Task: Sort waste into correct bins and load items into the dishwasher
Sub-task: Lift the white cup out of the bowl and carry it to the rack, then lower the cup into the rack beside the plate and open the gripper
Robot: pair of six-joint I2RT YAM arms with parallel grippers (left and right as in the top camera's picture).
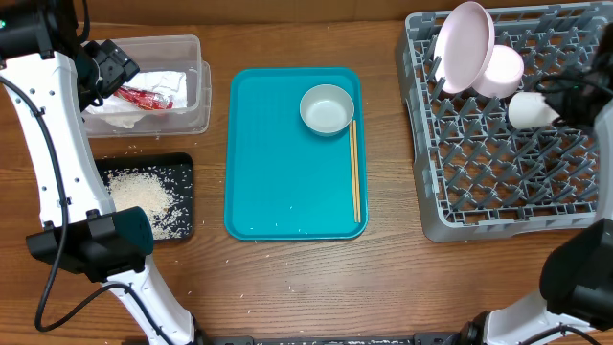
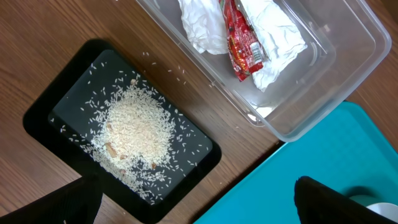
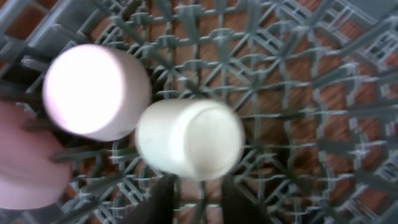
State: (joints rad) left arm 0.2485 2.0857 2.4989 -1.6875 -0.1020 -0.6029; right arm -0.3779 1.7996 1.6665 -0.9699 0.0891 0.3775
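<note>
Small white cup (image 3: 189,137): over the upper middle of the grey dish rack (image 1: 498,182), right side of the overhead frame. It lies on its side, just beside a pink round vessel (image 1: 503,69). A pinkish-white plate (image 1: 465,43) stands tilted among the pegs at the rack's upper left.

Right claw (image 3: 202,190): clamped on the cup, dark fingers flanking its lower edge. The wrist view is blurred. The arm reaches in from the right edge.

Teal tray (image 1: 278,163), centre of the desk (image 1: 306,287): a round bowl (image 1: 327,108) sits at its upper right and the chopsticks (image 1: 355,172) lie along its right rim.

Left arm: rises from the lower left and bends at the upper left. Left claw (image 2: 199,196): fingers well apart, nothing between them, above the clear tub (image 1: 196,91).

Tub: holds the crumpled napkin (image 2: 273,37) and the red wrapper (image 2: 239,43). Black tray (image 1: 182,168) just below it: holds a heap of rice (image 2: 137,127), with stray grains on the desk around it.
</note>
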